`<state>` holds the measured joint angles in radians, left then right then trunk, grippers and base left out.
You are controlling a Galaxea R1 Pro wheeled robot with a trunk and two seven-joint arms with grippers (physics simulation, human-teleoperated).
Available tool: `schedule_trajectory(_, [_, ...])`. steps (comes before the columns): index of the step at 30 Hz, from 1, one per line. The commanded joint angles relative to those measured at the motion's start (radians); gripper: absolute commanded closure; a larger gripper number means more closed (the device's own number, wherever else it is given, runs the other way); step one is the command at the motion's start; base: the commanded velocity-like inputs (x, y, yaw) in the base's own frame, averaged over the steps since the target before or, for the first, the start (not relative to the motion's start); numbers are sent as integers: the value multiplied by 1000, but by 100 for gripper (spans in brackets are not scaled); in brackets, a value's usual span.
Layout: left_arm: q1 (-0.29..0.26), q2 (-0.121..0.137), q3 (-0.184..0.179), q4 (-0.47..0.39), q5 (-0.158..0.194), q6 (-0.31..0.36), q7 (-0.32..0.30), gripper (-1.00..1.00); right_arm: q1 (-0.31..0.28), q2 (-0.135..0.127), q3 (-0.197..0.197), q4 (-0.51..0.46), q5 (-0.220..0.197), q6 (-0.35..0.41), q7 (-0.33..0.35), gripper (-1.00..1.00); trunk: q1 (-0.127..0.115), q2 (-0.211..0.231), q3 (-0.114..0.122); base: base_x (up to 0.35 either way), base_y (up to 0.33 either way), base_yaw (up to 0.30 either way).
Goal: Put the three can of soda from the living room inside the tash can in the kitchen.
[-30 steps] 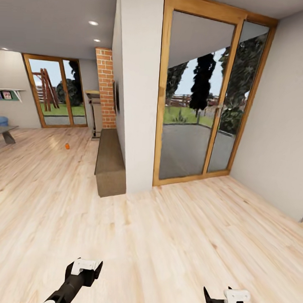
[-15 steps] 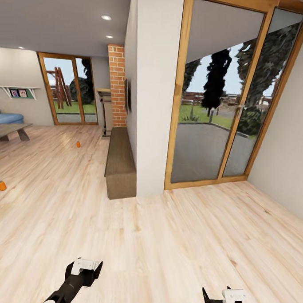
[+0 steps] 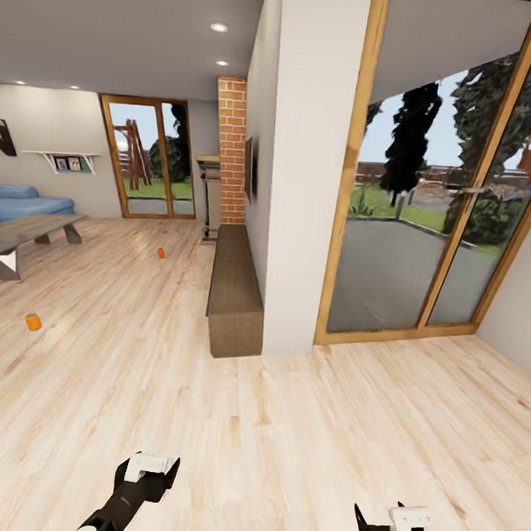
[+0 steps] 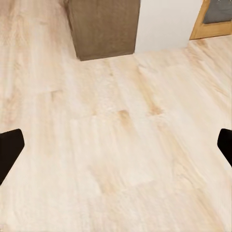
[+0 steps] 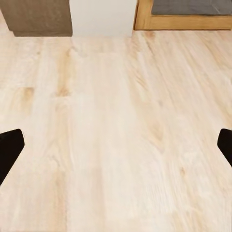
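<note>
I see 2 orange cans (image 3: pixel 33 322) (image 3: pixel 161 253) standing on the floor (image 3: pixel 304 423); both grippers' (image 3: pixel 147 471) (image 3: pixel 392 525) fingers (image 4: pixel 9 150) (image 5: pixel 9 150) spread wide, empty.

pale wood floor (image 3: pixel 288 422), carrying two orange cans (image 3: pixel 33 322) well apart, a low brown bench (image 3: pixel 234 295) along the wall, a coffee table (image 3: pixel 26 233).

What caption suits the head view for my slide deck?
Both grippers empty, the robot faces the living room, where two orange soda cans lie on the wood floor.
</note>
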<state>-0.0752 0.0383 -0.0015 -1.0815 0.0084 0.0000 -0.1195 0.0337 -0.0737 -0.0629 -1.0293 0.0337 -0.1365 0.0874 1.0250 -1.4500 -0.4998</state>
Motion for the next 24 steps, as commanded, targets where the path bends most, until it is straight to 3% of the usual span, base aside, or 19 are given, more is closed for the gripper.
schedule_trajectory(1, [0,0,0,0,0,0,0,-100,0,0,0,0,0,0,0,-100,0,0,0,309,126,243])
schedule_trajectory(24, [0,0,-1,1,-3,0,1,-100,0,0,0,1,1,-1,1,-100,0,0,0,301,119,247])
